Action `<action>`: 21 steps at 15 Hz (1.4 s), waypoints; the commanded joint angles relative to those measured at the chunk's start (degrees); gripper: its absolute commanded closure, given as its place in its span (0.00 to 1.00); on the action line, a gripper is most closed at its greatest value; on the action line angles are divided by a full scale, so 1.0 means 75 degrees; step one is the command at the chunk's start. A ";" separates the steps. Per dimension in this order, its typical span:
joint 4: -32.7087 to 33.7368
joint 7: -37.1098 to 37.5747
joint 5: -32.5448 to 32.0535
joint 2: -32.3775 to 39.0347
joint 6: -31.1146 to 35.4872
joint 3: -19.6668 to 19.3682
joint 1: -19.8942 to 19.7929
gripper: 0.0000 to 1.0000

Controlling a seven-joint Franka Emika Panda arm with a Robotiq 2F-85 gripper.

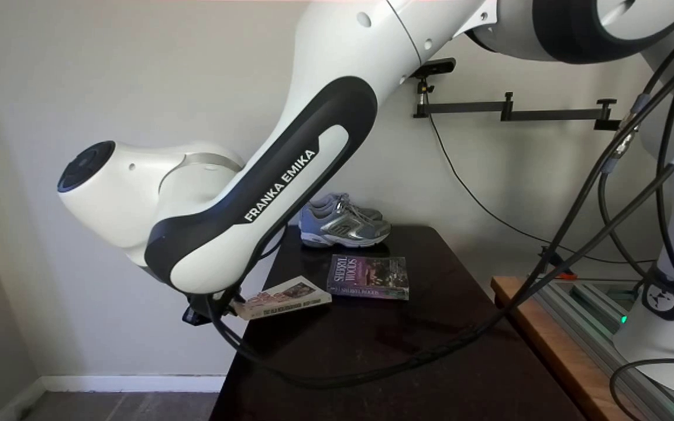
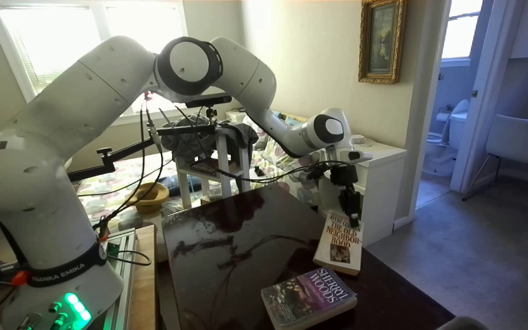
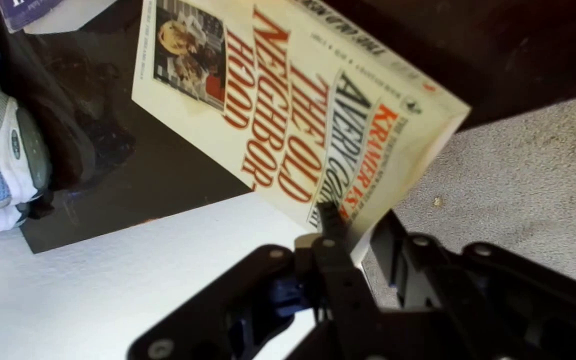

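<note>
End effector pinches the cream book, whose long axis runs toward ten o'clock in the wrist view.

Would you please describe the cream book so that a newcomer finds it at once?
Find the dark table, then the black gripper at its edge. The cream book juts over that edge, one corner between the fingers. Unlike the purple book nearby, it bears THE OLD NEIGHBORHOOD in rust-red letters.

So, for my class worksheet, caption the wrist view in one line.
The jaws straddle one corner of a cream book jutting past the edge of the table, with a shoe at left.
</note>
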 commanded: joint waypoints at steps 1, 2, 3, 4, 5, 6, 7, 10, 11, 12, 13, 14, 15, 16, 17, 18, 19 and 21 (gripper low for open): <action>-0.0674 0.0298 -0.0284 -0.0595 0.0137 -0.0074 0.0108 0.96; -0.0866 0.0346 -0.0338 -0.0771 0.0187 -0.0089 0.0121 0.95; -0.1029 0.0403 -0.0389 -0.0920 0.0237 -0.0100 0.0128 0.95; -0.1236 0.0468 -0.0448 -0.1105 0.0295 -0.0109 0.0139 0.95; -0.1424 0.0562 -0.0527 -0.1272 0.0351 -0.0127 0.0156 0.95; -0.1644 0.0676 -0.0624 -0.1469 0.0407 -0.0136 0.0174 0.95; -0.1833 0.0782 -0.0706 -0.1650 0.0447 -0.0124 0.0174 0.95; -0.2411 0.1189 -0.1049 -0.2193 0.0544 -0.0109 0.0234 0.95; -0.2641 0.1321 -0.1160 -0.2398 0.0555 -0.0081 0.0256 0.95; -0.2846 0.1474 -0.1266 -0.2580 0.0554 -0.0053 0.0269 0.95; -0.3037 0.1654 -0.1408 -0.2751 0.0549 -0.0048 0.0299 0.95; -0.3222 0.1841 -0.1528 -0.2927 0.0542 -0.0033 0.0308 0.95; -0.3388 0.2026 -0.1659 -0.3092 0.0520 -0.0010 0.0315 0.95; -0.3578 0.2225 -0.1799 -0.3282 0.0506 0.0025 0.0312 0.95; -0.3759 0.2411 -0.1937 -0.3457 0.0503 0.0076 0.0296 0.95; -0.3927 0.2583 -0.2066 -0.3622 0.0498 0.0145 0.0261 0.95; -0.4101 0.2756 -0.2192 -0.3792 0.0486 0.0210 0.0236 0.95; -0.4465 0.3116 -0.2449 -0.4140 0.0512 0.0343 0.0169 0.95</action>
